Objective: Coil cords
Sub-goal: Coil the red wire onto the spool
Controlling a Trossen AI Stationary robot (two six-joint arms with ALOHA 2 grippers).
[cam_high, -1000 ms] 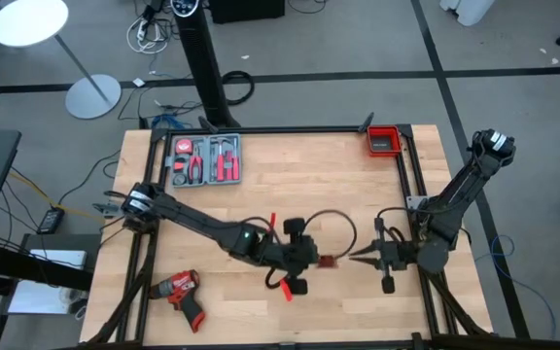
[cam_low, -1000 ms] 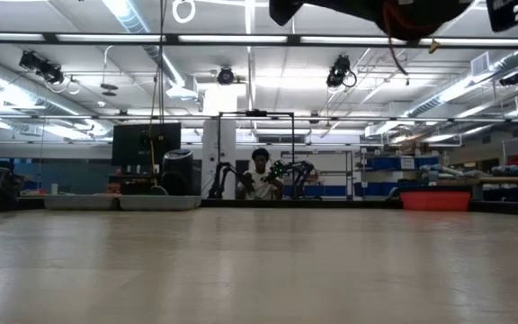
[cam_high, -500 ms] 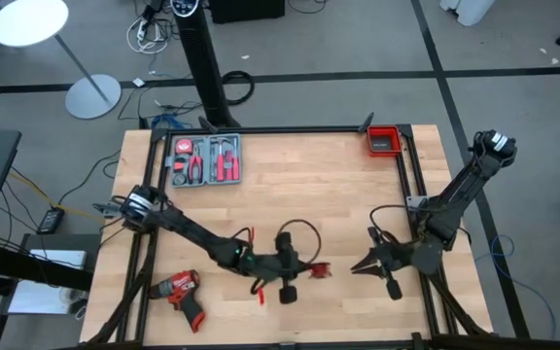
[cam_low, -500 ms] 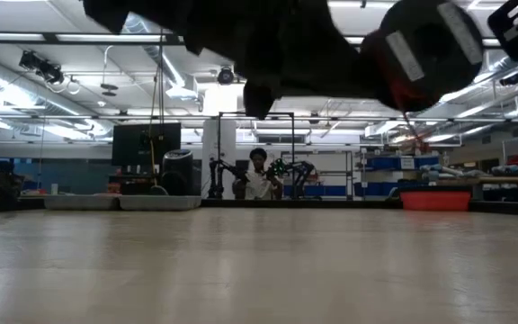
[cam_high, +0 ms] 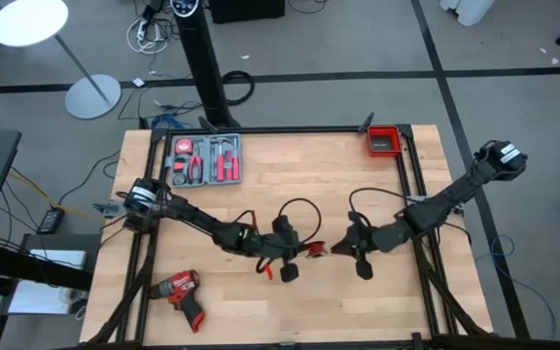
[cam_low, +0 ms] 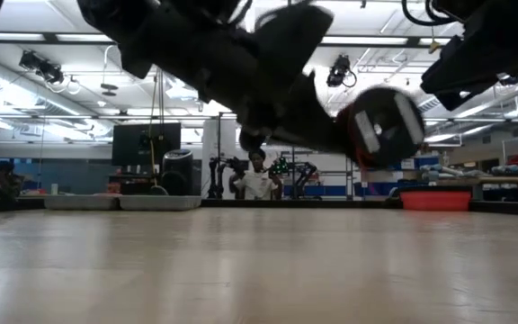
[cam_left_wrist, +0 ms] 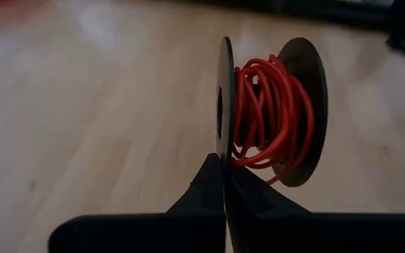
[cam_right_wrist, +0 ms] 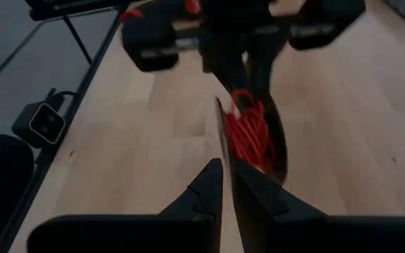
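While both of my arms meet low over the middle of the table, the job stands mid-step — the red wire already sits wound on a small black spool, lifted clear of the wood. My left claw is pressed together on one flange of that spool, edge-on between the fingers. My right claw faces it from the other side, fingers nearly together just short of the spool's near flange, not pinching the rim. A loop of black cable arcs over the table just behind my left wrist.

Next, as I read it, comes a handover or a steadying hold — one claw must keep the spool square while the other feeds slack without spilling the turns.

No brand, label or writing can be read on spool or claws.
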